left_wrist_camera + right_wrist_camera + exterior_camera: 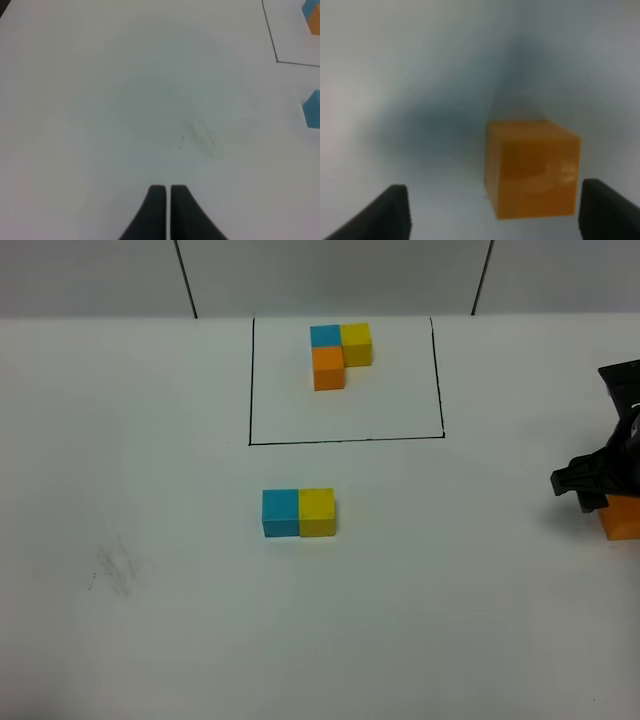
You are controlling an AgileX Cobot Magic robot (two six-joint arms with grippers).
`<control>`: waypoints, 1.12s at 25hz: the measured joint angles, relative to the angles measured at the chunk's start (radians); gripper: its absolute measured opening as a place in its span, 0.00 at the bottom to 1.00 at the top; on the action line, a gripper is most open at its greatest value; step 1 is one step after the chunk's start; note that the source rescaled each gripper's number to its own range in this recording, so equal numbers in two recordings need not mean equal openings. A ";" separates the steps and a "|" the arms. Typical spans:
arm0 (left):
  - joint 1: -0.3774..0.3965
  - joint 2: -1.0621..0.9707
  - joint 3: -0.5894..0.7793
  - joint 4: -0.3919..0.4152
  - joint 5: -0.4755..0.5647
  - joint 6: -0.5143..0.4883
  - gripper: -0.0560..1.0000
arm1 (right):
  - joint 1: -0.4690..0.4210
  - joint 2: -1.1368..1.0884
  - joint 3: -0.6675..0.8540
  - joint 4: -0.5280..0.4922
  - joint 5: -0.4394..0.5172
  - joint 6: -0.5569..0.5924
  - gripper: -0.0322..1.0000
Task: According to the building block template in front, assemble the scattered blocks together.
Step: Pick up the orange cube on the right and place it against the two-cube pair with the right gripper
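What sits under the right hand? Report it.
One orange cube rests on the white table below the open right hand. In the high view the hand covers part of the cube, and the picture's edge cuts off more.

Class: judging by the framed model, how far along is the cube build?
Done: blue cube and yellow cube sit joined, matching the template. In hand: open right gripper at the orange cube, not gripping. Remaining: orange joins blue's near side.

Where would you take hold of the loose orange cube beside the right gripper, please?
Across two opposite side faces of the orange cube, coming down from above: it sits flat and alone. The open right gripper has a finger each side of it, off-centre, so centre first.
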 joint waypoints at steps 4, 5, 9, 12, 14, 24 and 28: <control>0.000 0.000 0.000 0.000 0.000 0.000 0.06 | -0.042 0.022 0.000 0.000 -0.036 0.001 0.82; 0.000 0.000 0.000 0.000 0.000 0.000 0.06 | -0.051 0.027 0.000 -0.001 -0.043 -0.001 0.82; 0.000 0.000 0.000 0.000 0.000 0.000 0.06 | -0.074 0.056 0.001 -0.001 -0.061 -0.011 0.82; 0.000 0.000 0.000 0.000 0.000 0.000 0.06 | -0.077 0.086 0.001 -0.001 -0.066 -0.013 0.82; 0.000 0.000 0.000 0.000 0.000 0.000 0.06 | -0.077 0.104 0.003 -0.001 -0.076 -0.015 0.82; 0.000 0.000 0.000 0.000 0.000 0.000 0.06 | -0.101 0.158 0.005 0.000 -0.094 -0.018 0.68; 0.000 0.000 0.000 0.000 0.000 0.000 0.06 | -0.102 0.164 0.001 0.002 -0.094 -0.044 0.54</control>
